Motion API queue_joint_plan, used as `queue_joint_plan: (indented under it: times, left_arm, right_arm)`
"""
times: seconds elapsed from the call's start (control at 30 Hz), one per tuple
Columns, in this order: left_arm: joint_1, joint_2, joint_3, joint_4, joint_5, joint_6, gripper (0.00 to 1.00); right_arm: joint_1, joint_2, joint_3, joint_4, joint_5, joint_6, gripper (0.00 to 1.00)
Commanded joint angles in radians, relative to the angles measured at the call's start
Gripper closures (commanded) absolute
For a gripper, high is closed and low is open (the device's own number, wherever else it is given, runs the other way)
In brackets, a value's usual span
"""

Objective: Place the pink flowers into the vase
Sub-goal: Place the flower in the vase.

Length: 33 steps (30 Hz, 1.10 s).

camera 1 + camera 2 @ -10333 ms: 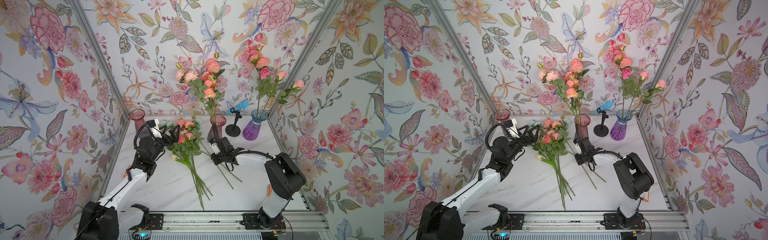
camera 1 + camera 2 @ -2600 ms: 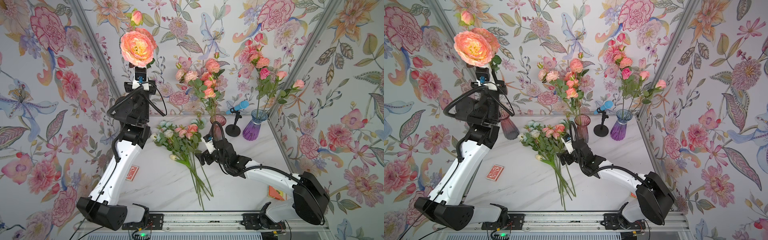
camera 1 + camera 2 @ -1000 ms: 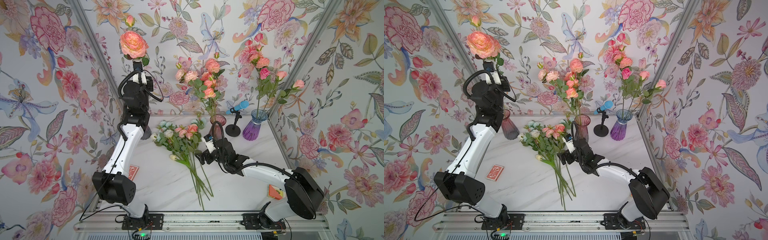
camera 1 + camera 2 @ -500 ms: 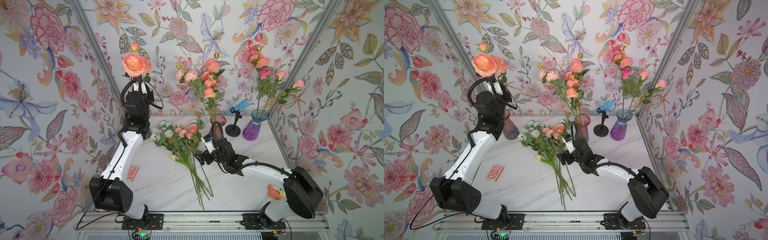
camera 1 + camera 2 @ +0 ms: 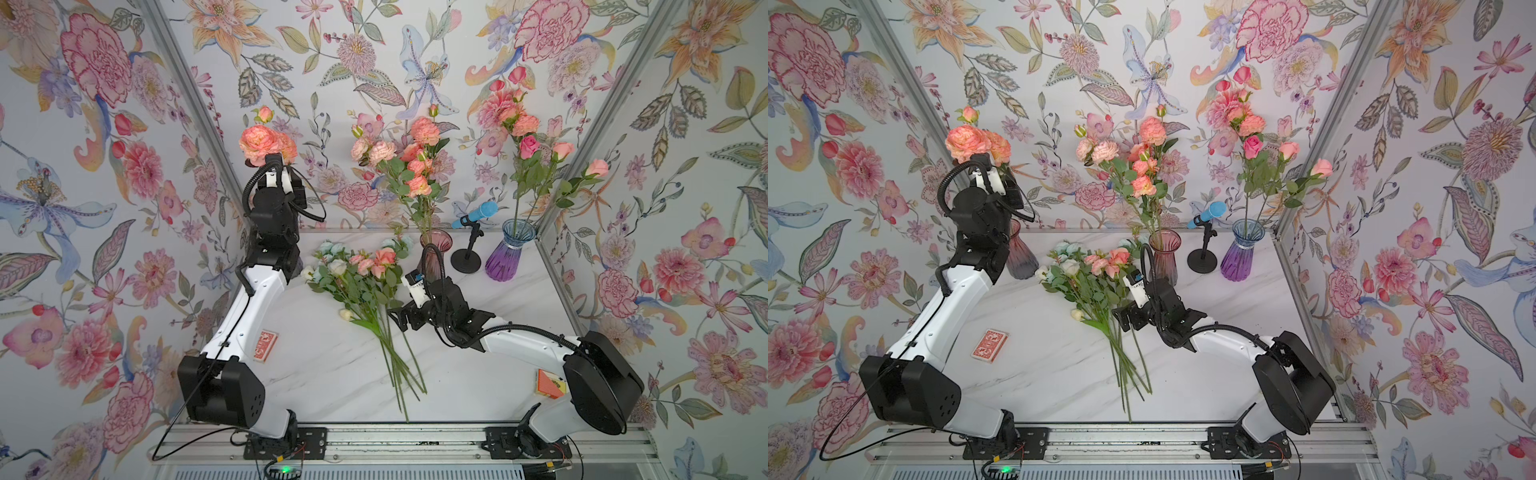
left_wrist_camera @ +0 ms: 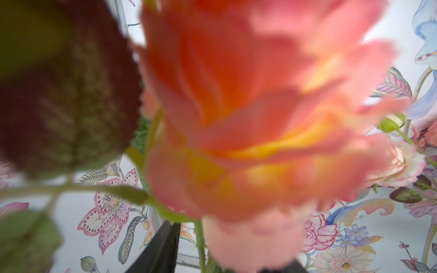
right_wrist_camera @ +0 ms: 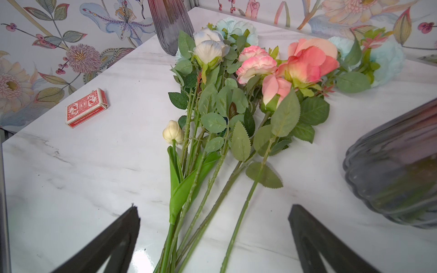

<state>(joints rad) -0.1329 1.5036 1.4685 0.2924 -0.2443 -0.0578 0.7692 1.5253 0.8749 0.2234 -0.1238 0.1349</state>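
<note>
Floral-papered walls are enclosing a white marble surface (image 5: pixel 324 374). On the raised left arm, the left fingers (image 6: pixel 160 248) are standing parted wider than the thin stem between them, released around a coral peony (image 5: pixel 262 139). Its stem is dropping, hidden behind the arm, toward the smoky vase (image 5: pixel 1021 257); this placement is judged to be finishing. More pink flowers (image 7: pixel 307 61) are lying on the surface, bunched with pale blue and white flowers (image 7: pixel 208 47), between a card box (image 5: pixel 266 351) and a filled rose vase (image 5: pixel 435 240). The right fingers (image 7: pixel 113 236) are hovering spread wide and empty over the bunch's stems. Next, one pink stem is needing to be singled out from its neighbours before closing.
</note>
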Motion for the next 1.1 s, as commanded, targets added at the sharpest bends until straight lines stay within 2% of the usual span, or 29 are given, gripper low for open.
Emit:
queue_joint_plan:
  times: [0.0, 0.23, 0.47, 0.8, 1.07]
  left_arm:
    - [0.017, -0.023, -0.027, 0.005, -0.017, -0.027, 0.47]
    - [0.032, -0.026, -0.057, -0.049, 0.004, -0.078, 0.46]
    - [0.032, -0.067, -0.137, -0.009, 0.023, -0.086, 0.43]
    - [0.032, -0.133, -0.239, 0.063, 0.039, -0.090, 0.11]
    - [0.032, -0.162, -0.300, 0.057, 0.055, -0.096, 0.07]
  right_arm:
    - [0.008, 0.006, 0.010, 0.028, -0.002, 0.013, 0.01]
    - [0.008, 0.001, 0.007, 0.030, -0.005, 0.015, 0.01]
    - [0.008, 0.012, 0.011, 0.028, -0.006, 0.017, 0.01]
    - [0.016, 0.141, 0.120, -0.101, -0.002, 0.007, 0.01]
    - [0.007, 0.236, 0.199, -0.184, 0.075, 0.038, 0.00]
